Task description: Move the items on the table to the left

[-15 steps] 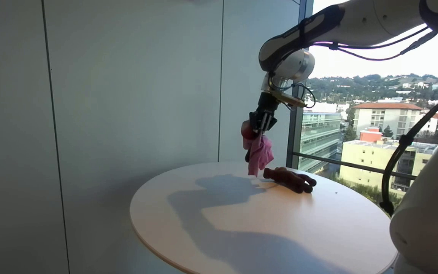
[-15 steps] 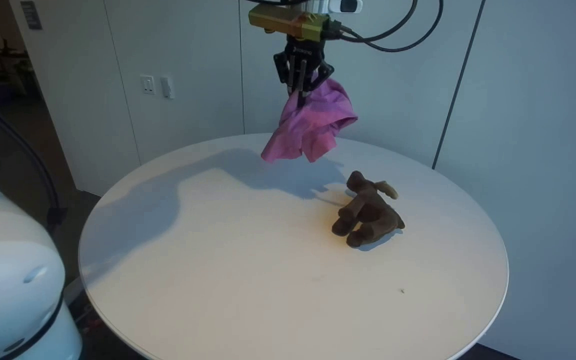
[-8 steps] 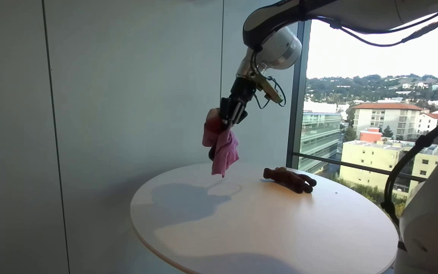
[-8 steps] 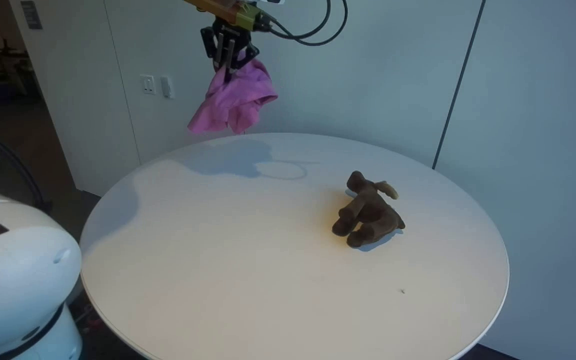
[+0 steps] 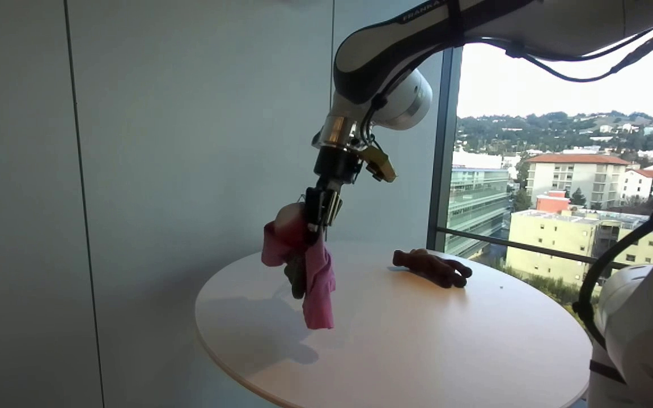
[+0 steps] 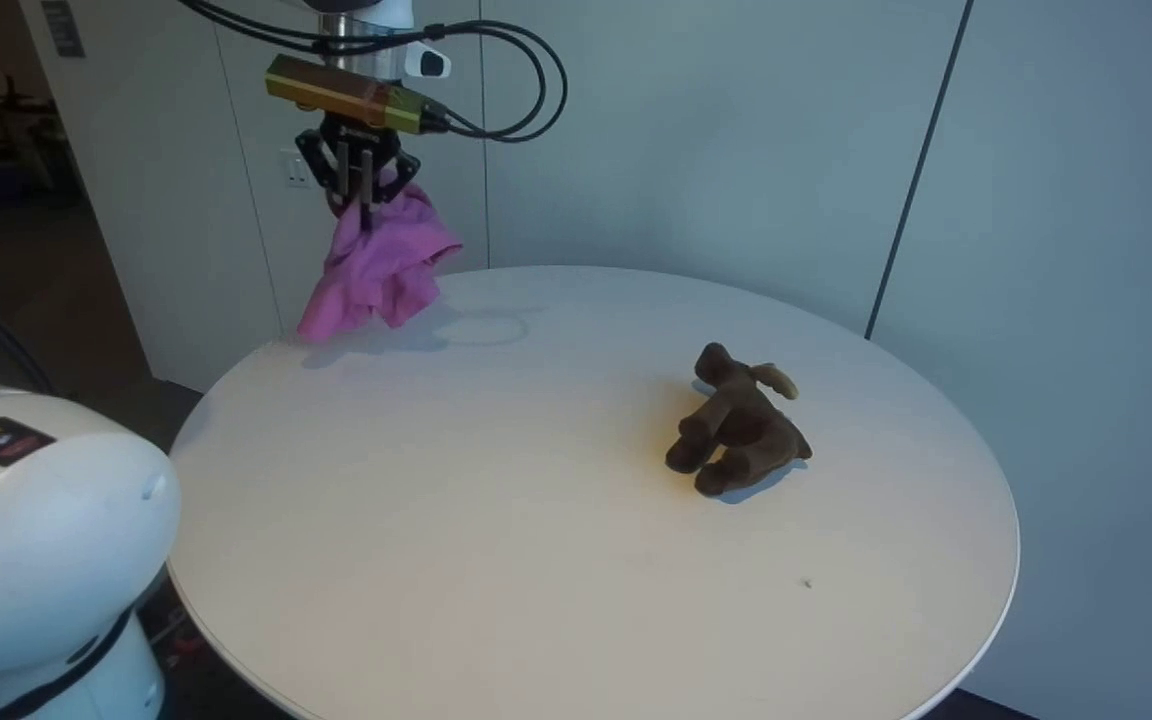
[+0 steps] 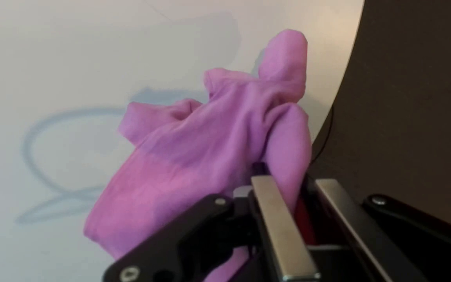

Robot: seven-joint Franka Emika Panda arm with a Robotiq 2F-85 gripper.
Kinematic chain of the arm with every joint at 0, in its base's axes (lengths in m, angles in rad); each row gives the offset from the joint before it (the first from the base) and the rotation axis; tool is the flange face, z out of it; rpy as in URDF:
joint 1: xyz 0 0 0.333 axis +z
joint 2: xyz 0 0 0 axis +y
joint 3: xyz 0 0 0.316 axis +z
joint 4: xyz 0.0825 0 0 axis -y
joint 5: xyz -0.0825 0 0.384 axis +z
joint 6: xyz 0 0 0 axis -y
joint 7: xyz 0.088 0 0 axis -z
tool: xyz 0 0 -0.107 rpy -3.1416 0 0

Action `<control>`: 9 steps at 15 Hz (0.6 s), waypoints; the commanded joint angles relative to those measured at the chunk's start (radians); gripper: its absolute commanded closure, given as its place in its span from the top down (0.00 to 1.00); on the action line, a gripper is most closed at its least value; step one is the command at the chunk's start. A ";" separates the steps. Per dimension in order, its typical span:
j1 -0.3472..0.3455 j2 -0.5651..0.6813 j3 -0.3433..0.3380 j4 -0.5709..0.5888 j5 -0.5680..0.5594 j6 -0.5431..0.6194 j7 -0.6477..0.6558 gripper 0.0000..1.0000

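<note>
Where the pink cloth [image 6: 386, 262] hangs over the table [image 6: 496, 480], the gripper [image 6: 360, 208] is clamped on it, jaws nearly together; a rounded thing [image 5: 291, 217] I can't make out shows against it, and a brown plush toy [image 6: 742, 402] lies on the table, well apart.

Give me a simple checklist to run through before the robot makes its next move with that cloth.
1. Gripper closed on the cloth: ok.
2. Cloth clear of the table: ok, it hangs above.
3. Cloth wholly inside the table's edge: cannot tell; it looks close in the wrist view.
4. Toy out of the way: ok, it lies apart.
5. Nothing else gripped: not ok; a dark shape hangs in the grip beside the cloth.
6. Ready to let go: not ok, cloth not yet set down.
</note>
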 commanded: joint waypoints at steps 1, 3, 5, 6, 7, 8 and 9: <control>0.020 -0.010 0.005 -0.062 -0.030 0.052 -0.014 0.52; 0.012 -0.016 0.008 -0.065 -0.062 0.101 -0.002 0.66; -0.019 -0.007 -0.019 -0.012 -0.092 0.162 0.025 0.81; -0.041 0.007 -0.041 0.025 -0.120 0.176 0.028 0.89; -0.070 0.027 -0.067 0.051 -0.159 0.203 0.013 0.96; -0.097 0.046 -0.090 0.069 -0.194 0.238 0.008 1.00; -0.129 0.066 -0.113 0.076 -0.243 0.275 0.004 1.00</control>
